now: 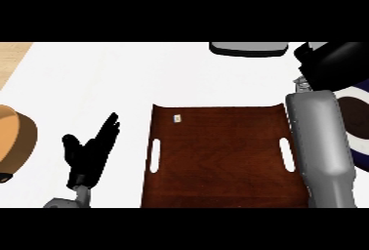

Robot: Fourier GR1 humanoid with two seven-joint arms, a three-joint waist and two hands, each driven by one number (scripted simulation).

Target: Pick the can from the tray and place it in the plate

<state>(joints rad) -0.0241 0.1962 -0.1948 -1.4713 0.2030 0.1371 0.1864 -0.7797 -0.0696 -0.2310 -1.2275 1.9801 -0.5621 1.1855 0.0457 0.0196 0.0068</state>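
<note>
Can hidden, maybe under the right hand [333,61] above the plate [358,97]; its grip unreadable.

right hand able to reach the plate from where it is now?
Probably yes. The right hand sits at the far right, just beyond the plate, its forearm lying across the plate's left part; nothing stands between them. Whether it holds the can is hidden.

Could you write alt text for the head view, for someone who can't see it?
The robot's right forearm reaches past a brown wooden tray toward a dark plate; its black hand is at the top right. The left hand rests open left of the tray.
</note>
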